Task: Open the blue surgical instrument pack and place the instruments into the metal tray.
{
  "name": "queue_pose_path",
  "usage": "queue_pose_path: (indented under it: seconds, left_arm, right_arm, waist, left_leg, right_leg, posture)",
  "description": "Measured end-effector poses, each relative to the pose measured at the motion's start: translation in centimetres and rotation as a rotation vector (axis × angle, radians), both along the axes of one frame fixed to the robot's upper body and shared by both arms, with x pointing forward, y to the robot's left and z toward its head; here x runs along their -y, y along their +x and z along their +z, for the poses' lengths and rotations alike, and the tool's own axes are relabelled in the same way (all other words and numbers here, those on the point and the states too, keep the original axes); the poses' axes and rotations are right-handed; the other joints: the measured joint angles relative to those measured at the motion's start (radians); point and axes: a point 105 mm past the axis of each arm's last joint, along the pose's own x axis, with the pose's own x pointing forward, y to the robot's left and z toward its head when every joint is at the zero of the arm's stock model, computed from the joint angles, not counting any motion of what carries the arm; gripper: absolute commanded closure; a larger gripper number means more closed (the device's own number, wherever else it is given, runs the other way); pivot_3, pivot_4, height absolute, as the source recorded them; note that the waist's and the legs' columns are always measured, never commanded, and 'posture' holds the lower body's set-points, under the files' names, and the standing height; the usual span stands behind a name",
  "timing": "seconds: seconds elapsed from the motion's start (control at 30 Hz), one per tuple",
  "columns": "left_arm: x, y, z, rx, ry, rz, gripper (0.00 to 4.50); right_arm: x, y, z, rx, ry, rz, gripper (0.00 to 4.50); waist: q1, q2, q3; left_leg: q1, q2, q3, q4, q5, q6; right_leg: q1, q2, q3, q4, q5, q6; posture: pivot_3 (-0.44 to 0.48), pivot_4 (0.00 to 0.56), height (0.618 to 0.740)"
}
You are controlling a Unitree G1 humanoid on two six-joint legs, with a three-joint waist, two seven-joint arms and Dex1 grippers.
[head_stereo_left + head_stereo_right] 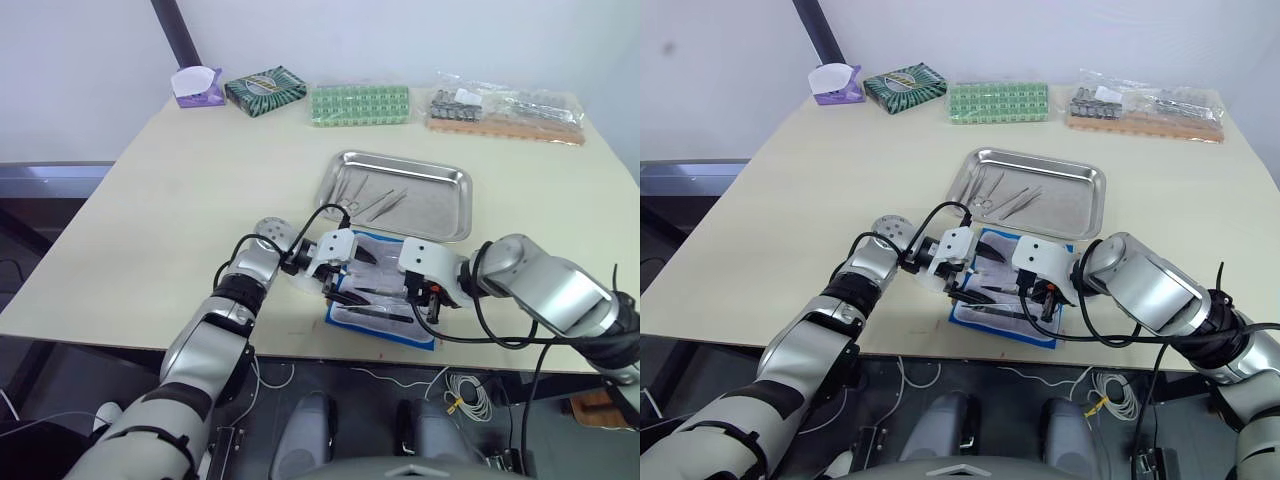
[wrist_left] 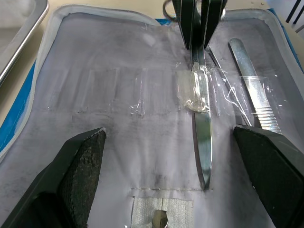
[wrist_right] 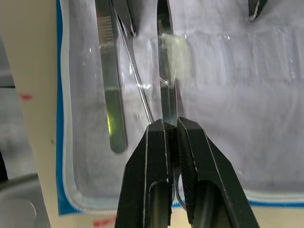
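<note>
Pinched between my right gripper [image 3: 172,127] fingers is one slim steel tool of the instruments [image 2: 202,137] — hard, slick, light, held under a clear loop, so I grip its handle end. It lies in the blue surgical instrument pack [image 1: 345,318], opened flat at the table's near edge. My left gripper [image 2: 168,166] hovers spread wide over the lining; the metal tray [image 1: 455,215] sits just beyond.

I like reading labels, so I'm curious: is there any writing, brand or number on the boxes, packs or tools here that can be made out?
No text can be read.
Dark green patterned box: printed design, no legible words.
Green grid-patterned pack: pattern, too small to tell.
Clear bags of metal parts: nothing legible.
Open blue surgical instrument pack, whitish lining: no print visible.
Shiny metal tray: no marking.
</note>
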Motion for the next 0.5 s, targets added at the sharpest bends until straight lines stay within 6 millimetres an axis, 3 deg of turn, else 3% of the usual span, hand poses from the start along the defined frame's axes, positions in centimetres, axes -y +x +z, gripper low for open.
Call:
queue_pose_path:
  seconds: [0.27, 0.5]
  left_arm:
    - [0.0, 0.1, 0.0, 0.005, 0.002, 0.005, 0.0]
    - [0.2, 0.1, 0.0, 0.006, -0.002, 0.008, 0.0]
  right_arm:
    - [3.7, -1.3, 0.8, 0.016, -0.069, -0.024, 4.44]
    - [5.7, -2.1, 1.7, 0.013, -0.042, -0.071, 4.44]
  waist:
    - [-0.001, 0.001, 0.0]
    - [0.0, 0.001, 0.0]
  left_leg:
    - [0.001, 0.0, -0.001, -0.001, -0.002, -0.002]
    - [0.0, 0.0, -0.001, -0.001, -0.003, -0.004]
  right_leg:
    - [0.001, -0.001, -0.001, -0.001, 0.0, 0.0]
    - [0.001, -0.002, -0.001, -0.002, 0.0, 0.001]
  posture:
    - [0.0, 0.15, 0.74]
    - [0.0, 0.15, 0.74]
